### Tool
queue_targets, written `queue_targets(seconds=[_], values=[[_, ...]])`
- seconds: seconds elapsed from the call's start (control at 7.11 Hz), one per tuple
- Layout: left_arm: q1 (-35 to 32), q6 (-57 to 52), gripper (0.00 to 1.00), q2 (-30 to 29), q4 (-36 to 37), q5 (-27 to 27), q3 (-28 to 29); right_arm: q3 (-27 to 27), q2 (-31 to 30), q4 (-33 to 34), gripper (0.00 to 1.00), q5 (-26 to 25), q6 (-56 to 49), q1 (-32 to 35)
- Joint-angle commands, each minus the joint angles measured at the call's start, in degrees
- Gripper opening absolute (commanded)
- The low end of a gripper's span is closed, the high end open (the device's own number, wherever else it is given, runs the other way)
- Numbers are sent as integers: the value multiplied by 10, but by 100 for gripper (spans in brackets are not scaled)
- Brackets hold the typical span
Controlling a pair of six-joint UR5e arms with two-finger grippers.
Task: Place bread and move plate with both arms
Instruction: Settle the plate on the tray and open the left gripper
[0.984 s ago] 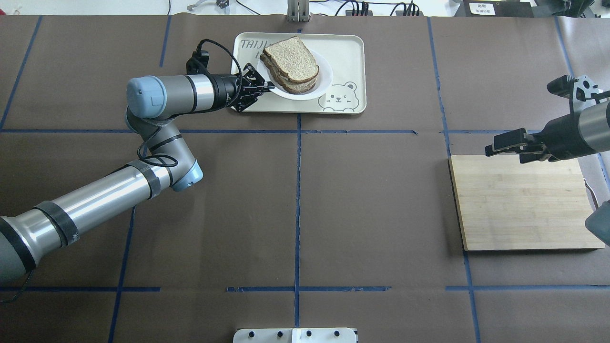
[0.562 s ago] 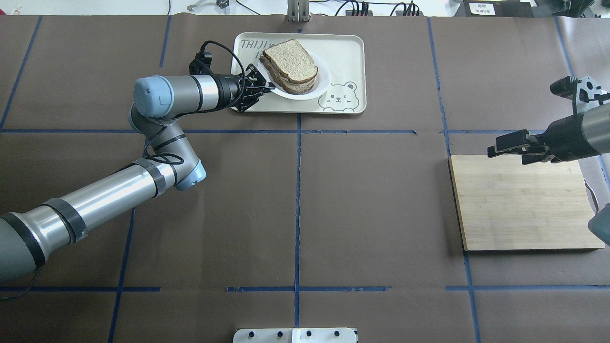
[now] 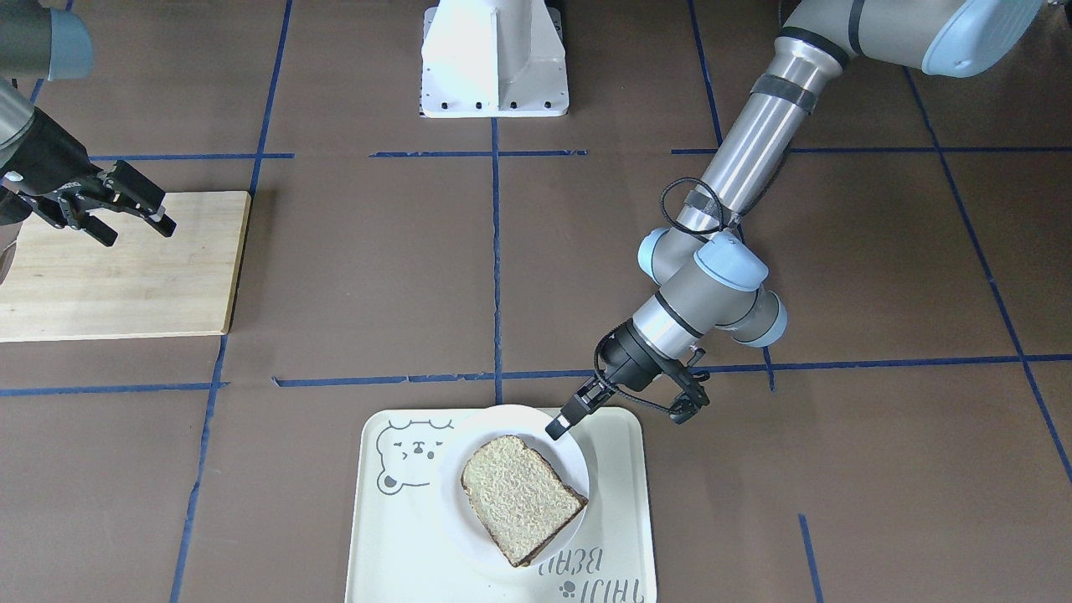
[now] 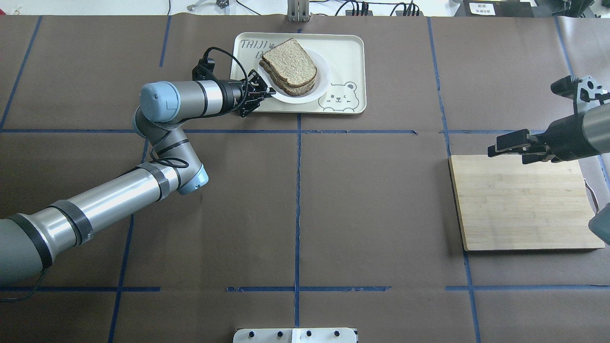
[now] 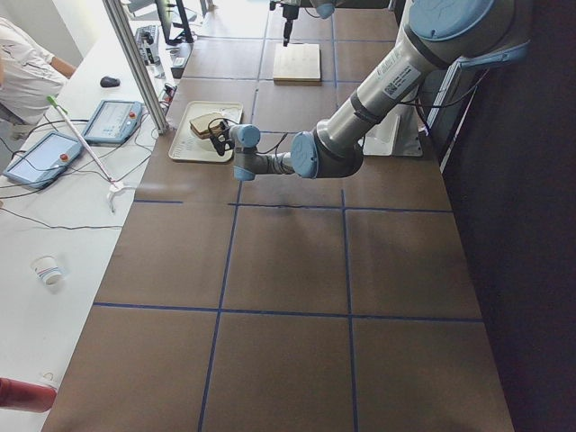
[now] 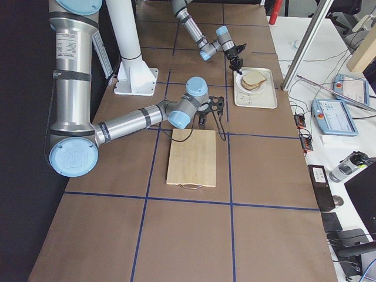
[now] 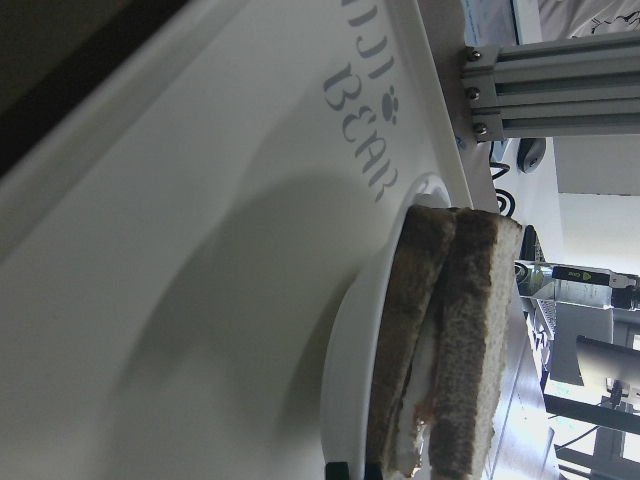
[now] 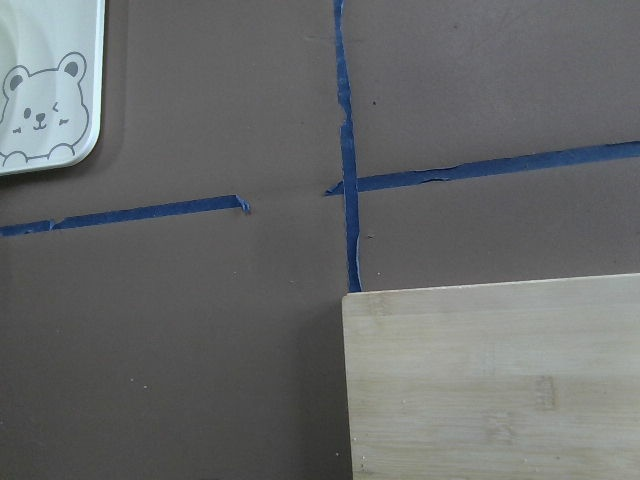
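Observation:
The bread is the plain top slice of a stack on the white plate, with another slice and a white filling under it in the left wrist view. The plate is over the cream bear tray; I cannot tell if it rests on it. My left gripper is shut on the plate's near left rim, seen at the far right in the front view. My right gripper is open and empty, hovering over the far left corner of the wooden board.
The tray stands at the table's far middle edge. The board lies at the right, with its corner in the right wrist view. Blue tape lines cross the brown table cover. A white base plate sits at the near edge.
My left arm's elbow and wrist have shifted right and the plate with the bread has moved slightly within the tray. The right gripper has hardly moved.

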State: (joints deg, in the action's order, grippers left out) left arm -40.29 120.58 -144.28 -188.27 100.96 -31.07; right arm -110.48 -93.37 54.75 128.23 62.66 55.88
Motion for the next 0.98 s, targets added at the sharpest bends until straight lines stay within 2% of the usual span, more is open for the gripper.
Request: queue_targets(seconds=[0.0,0.28,0.56,0.7,0.84], values=[[2,0,39,-1,0,-1,5,-1,0,-1,100,0,0,0],[2,0,54,-1,1,-2,6,-3,0,0,100,-1,0,0],[0,0,59,1,0,0,-5,-4,3,0,100,0,0,1],[-1,0,61,10,-1,1,-31,-4,5,1,100,0,0,2],[-1,0,64,47,0,1,-84,-4,6,3,100,0,0,7]])
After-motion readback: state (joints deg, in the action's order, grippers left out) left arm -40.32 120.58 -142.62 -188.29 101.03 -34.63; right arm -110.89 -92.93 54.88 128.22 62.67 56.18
